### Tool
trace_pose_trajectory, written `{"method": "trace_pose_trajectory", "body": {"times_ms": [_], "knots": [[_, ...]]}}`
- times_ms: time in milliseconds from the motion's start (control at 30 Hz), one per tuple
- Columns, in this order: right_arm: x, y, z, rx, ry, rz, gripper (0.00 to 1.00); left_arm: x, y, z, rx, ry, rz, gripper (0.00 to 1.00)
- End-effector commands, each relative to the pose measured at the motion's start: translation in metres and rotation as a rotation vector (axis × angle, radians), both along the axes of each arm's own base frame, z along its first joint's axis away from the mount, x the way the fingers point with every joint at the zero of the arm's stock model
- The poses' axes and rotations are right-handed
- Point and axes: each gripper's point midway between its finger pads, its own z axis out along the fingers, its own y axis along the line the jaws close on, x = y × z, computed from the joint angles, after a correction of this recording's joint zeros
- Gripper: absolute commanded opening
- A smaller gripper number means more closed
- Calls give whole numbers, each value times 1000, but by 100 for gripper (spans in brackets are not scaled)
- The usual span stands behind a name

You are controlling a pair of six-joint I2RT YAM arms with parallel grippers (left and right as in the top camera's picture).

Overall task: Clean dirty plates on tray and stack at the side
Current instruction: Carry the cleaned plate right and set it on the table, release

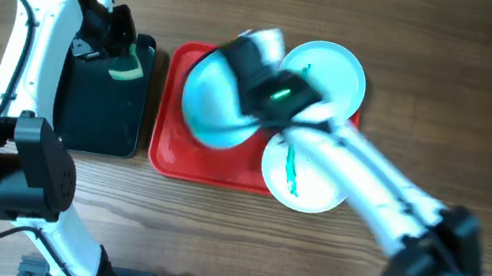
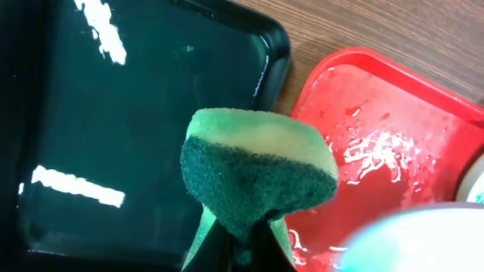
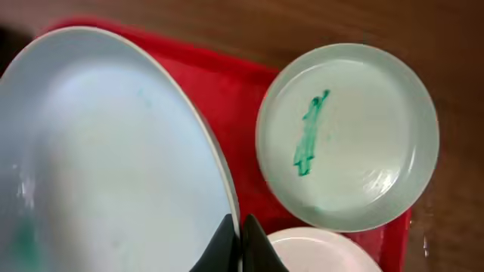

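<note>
**Both pincers clamped: sponge on the left, plate on the right**

Overhead: the left gripper is closed on a green block sponge above the smaller black rectangular plastic tray. That tray lies at 9 o'clock from the large red rectangular plastic tray. The right gripper is motion-blurred and its fingertips cannot be made out here. The pale turquoise round held plate is over the red tray's left half. A 2nd pale plate, teal-smeared, juts past the tray's 1 o'clock corner. A 3rd smeared plate at 5 o'clock is partly hidden under the right arm.

Left wrist: the fingers are mostly cut off at 6 o'clock, pinching the sponge below its dark scouring face. A blurred plate edge shows at 4 o'clock.

Right wrist: the 2 fingers meet tightly on the held plate's rim. That plate fills the left side and is cropped by the frame. The 3rd plate is cut off at 6 o'clock.
</note>
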Motion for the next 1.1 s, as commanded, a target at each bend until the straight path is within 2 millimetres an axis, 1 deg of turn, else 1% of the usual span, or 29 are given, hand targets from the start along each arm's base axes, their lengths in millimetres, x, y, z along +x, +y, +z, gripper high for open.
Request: {"method": "trace_pose_trajectory", "body": {"times_ms": [0, 67, 100, 133, 167, 200, 267, 333, 400, 500, 600, 633, 800, 933, 967, 1000, 1033, 1067], "knots": [[4, -30, 49, 371, 117, 6, 4, 2, -27, 4, -31, -13, -51, 4], [16, -80, 47, 385, 143, -113, 4, 2, -41, 4, -30, -13, -86, 4], [21, -118, 42, 387, 167, -209, 4, 2, -48, 4, -30, -13, -104, 4], [23, -141, 39, 392, 181, -266, 4, 2, -52, 4, -30, -16, -113, 4], [25, -170, 34, 392, 191, -334, 4, 2, -56, 4, -30, -20, -124, 4], [25, -191, 30, 388, 196, -378, 4, 3, -59, 4, -30, -24, -131, 4], [21, -248, 16, 341, 202, -527, 4, 7, -66, 5, -31, -42, -147, 4], [7, -299, -8, 301, 223, -675, 4, 12, -75, 7, -30, -68, -167, 4], [-5, -328, -30, 315, 242, -776, 4, 14, -81, 8, -30, -81, -181, 4], [-19, -354, -63, 335, 247, -877, 4, 16, -84, 8, -31, -88, -188, 4], [-37, -383, -93, 294, 232, -988, 4, 18, -84, 9, -31, -98, -189, 4], [-42, -391, -107, 289, 214, -1011, 4, 18, -84, 9, -27, -99, -188, 4], [-51, -386, -131, 288, 229, -1010, 4, 21, -84, 10, -28, -112, -188, 4], [-58, -382, -145, 290, 237, -1008, 4, 21, -84, 10, -27, -113, -188, 4], [-59, -381, -147, 291, 241, -1005, 7, 21, -84, 10, -27, -113, -188, 4], [-59, -378, -147, 278, 247, -970, 17, 22, -84, 10, -27, -114, -188, 4], [-60, -375, -147, 262, 257, -937, 25, 22, -84, 10, -28, -114, -189, 4], [-62, -373, -148, 259, 268, -929, 28, 22, -84, 10, -28, -114, -189, 4]]}}
